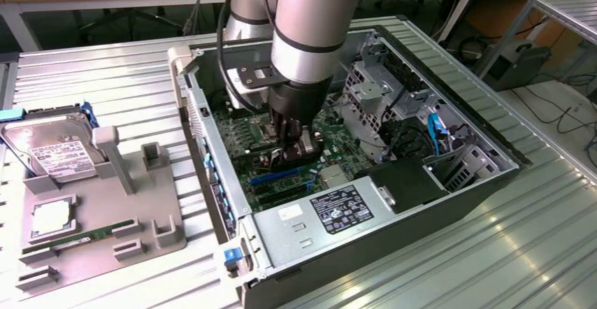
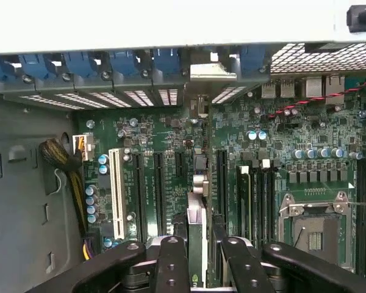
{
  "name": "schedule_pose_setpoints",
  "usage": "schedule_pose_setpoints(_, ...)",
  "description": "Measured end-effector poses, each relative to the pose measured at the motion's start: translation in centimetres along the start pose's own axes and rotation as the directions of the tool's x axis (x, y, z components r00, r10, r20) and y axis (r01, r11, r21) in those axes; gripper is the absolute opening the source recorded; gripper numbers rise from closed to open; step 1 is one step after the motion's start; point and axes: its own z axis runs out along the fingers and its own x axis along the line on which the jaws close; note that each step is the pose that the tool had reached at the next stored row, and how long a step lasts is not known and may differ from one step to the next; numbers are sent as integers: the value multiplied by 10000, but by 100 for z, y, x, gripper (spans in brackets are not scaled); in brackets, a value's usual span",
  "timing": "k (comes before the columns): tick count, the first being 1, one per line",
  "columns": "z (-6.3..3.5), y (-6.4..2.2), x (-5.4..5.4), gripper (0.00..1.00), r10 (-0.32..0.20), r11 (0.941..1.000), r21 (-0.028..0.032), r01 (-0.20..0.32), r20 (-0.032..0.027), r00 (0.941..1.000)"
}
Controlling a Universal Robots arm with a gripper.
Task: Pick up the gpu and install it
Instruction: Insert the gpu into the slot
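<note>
Fingers of the black claw (image 2: 198,259) clamp the thin green gpu card (image 2: 197,229) edge-on, upright over the green motherboard (image 2: 165,146) inside the open grey computer case (image 1: 373,218), silver bracket toward twelve o'clock.

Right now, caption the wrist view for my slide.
Gripper holds the gpu edge-on over the motherboard slots.

The arm reaches steeply down, wrist vertical, its tool (image 1: 291,143) pointing straight down; in the wrist view the two black fingers (image 2: 171,268) clamp the gpu (image 2: 197,235) edge-on between them
</note>
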Motion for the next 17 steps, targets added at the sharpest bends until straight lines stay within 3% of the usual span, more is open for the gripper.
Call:
schedule_pose_setpoints(2,74,10,0,26,-39,10000,-2,39,15,10000)
schedule_pose_setpoints(4,166,37,-15,26,-155,9999,-14,155,85,9998)
schedule_pose_setpoints(6,236,74,-12,26,-246,9997,-24,246,84,9997)
schedule_pose_setpoints(17,255,74,-12,27,-252,9997,-19,252,95,9996)
